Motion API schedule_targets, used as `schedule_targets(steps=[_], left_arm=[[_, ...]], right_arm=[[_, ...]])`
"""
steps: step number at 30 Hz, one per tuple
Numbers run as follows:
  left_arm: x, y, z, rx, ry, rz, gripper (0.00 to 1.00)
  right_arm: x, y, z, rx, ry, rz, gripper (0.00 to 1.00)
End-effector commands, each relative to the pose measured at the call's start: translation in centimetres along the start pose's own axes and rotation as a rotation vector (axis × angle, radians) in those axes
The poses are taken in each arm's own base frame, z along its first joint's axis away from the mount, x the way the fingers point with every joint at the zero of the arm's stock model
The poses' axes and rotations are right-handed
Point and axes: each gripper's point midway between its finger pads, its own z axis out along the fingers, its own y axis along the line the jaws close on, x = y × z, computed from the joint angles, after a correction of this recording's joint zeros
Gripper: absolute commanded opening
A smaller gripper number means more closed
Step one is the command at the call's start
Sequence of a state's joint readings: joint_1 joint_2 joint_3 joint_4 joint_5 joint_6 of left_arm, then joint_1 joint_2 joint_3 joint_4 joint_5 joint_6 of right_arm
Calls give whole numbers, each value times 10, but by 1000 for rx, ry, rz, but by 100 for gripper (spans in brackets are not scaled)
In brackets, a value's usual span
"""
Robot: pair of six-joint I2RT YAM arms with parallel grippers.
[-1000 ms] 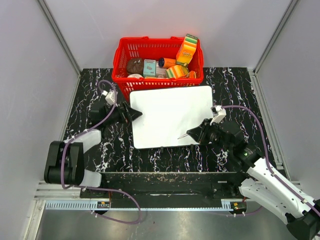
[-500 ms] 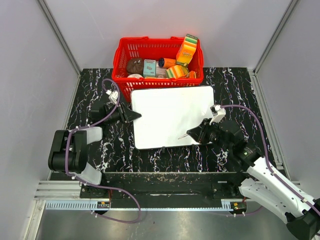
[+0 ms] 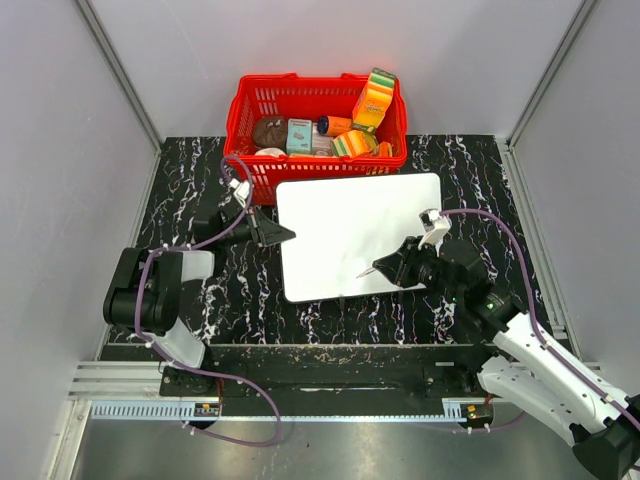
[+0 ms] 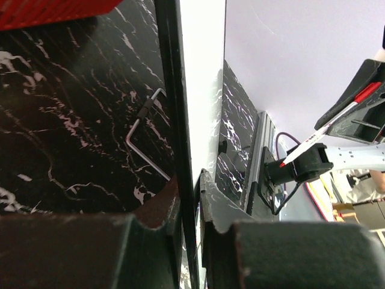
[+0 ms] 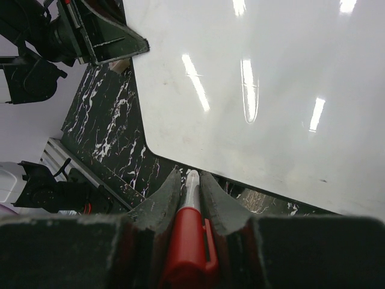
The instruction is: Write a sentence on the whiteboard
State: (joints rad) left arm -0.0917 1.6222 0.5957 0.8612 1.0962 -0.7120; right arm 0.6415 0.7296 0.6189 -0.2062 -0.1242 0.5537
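Note:
The whiteboard [image 3: 360, 225] is propped up off the black marble table, and its face is blank. The sentence is not in view. My left gripper [image 3: 288, 235] is shut on the board's left edge. In the left wrist view its fingers [image 4: 195, 179] pinch the dark rim of the whiteboard [image 4: 203, 72]. My right gripper [image 3: 395, 266] is shut on a red marker [image 5: 190, 241], whose pale tip [image 3: 362, 274] points left near the board's near edge. The tip does not touch the board. The right wrist view shows the whiteboard [image 5: 271, 78] ahead of my right gripper [image 5: 190, 178].
A red basket [image 3: 250, 120] holding several packets stands right behind the board. A bent metal rod [image 4: 141, 129] lies on the table under the board's left side. Grey walls close in the table at the left, right and back.
My left gripper has closed on the board's left edge and moved right, sliding the whiteboard to the right. The right gripper and marker have barely moved.

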Motion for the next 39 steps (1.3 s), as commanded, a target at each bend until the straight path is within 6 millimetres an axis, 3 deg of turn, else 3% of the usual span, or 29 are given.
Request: schedule_targets(steps=[1,13,24,27,33,39], left_arm=[[8,-12,19,86,53,164,0],[22,-12,19,46,43,136,0],[35,-11,25,-10,67,145,0],[39,-15,28,-6,77,158,0],[41,-15,31,-4,87,156,0],[43,-18,30,11,93,159,0]], right_arm=[[-26,23,-5,-77,-80,-33,0],[-53,31,-10,-74,-154,-127,0],[-86,38,16,-63,-225,-230,0],[-113,48,19,-62,-305,-280,0],[-147,56,34,-34,-381,-339,0],[-150,62,45,-58,-383,-353,0]])
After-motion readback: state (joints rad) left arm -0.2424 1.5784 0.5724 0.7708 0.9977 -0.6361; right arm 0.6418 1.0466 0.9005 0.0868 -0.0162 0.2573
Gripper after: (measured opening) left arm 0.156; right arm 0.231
